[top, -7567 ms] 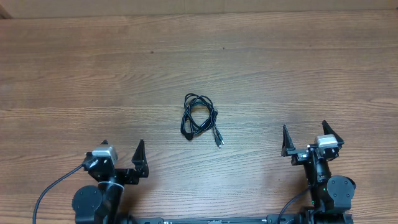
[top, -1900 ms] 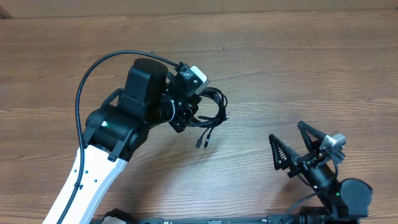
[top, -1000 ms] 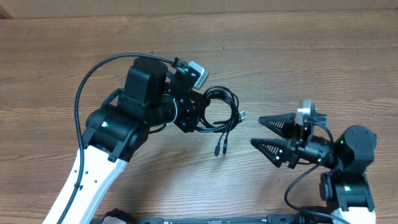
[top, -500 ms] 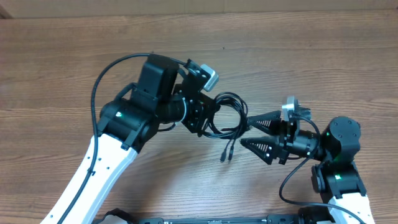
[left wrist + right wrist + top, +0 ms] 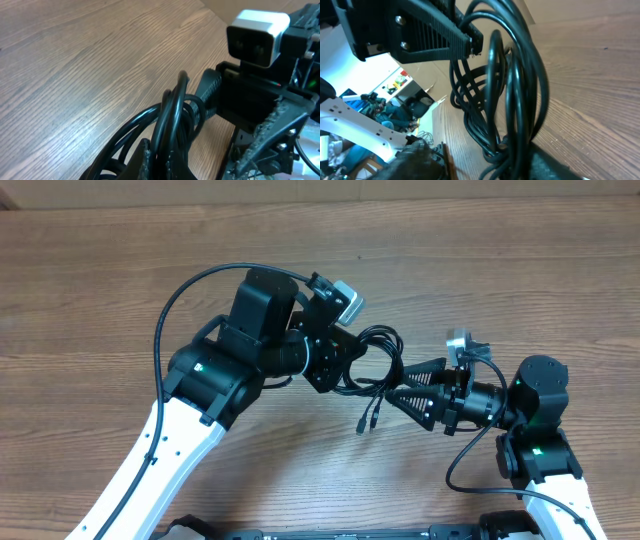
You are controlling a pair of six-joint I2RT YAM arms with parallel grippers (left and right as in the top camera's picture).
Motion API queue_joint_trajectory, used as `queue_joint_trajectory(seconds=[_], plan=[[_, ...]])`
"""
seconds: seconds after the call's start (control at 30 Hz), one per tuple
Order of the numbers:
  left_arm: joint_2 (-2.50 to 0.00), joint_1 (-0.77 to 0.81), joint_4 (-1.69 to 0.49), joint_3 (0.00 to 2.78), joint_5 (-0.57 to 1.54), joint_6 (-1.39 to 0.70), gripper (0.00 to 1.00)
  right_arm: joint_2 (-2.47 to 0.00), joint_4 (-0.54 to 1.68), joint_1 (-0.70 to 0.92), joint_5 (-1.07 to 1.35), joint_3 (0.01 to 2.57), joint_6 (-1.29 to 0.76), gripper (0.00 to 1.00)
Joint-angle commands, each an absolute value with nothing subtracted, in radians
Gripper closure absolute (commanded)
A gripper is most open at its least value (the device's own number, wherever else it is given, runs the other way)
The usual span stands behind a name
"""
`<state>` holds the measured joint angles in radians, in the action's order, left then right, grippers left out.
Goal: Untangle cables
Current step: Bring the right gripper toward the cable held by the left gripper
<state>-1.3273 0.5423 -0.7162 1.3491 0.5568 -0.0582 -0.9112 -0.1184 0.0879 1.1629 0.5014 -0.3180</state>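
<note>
Closer now, right jaws circle the soft, floppy cables (image 5: 535, 80), pinching or not unclear; left jaws squeeze them. Grab one loop.

Overhead: fixed above table (image 5: 100, 240), looking down, wide, left arm (image 5: 200, 380) and right arm (image 5: 540, 395) in frame.
Left wrist: close, low, facing right.
Right wrist: closer still, facing left.
Shared by all three: cables (image 5: 380, 333), mid-table; wrist views face each other.

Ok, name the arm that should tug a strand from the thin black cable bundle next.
Right. The left gripper is shut on the thin black cable bundle, anchoring it; the right gripper, jaws open, straddles its loops, likely ready to pinch.
</note>
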Motion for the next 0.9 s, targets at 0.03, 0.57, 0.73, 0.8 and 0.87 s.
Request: queue_joint_trajectory(seconds=[0.03,0.57,0.73,0.8,0.87], plan=[[-1.339,0.572,-0.69,1.375,0.569,-0.094,0.96,-0.911,-0.12,0.096,1.17,0.523,-0.318,0.56],[-1.353,0.596,-0.63,1.375,0.121,-0.326,0.96,-0.911,-0.118,0.096,1.173,0.523,-0.318,0.84],[-1.353,0.596,-0.599,1.375,0.067,-0.41,0.96,-0.911,-0.118,0.096,1.173,0.523,-0.318,0.84],[-1.353,0.596,-0.588,1.375,0.066,-0.437,0.96,-0.911,-0.118,0.096,1.173,0.523,-0.318,0.84],[-1.352,0.596,-0.573,1.375,0.064,-0.486,0.96,-0.911,-0.118,0.096,1.173,0.523,-0.318,0.84]])
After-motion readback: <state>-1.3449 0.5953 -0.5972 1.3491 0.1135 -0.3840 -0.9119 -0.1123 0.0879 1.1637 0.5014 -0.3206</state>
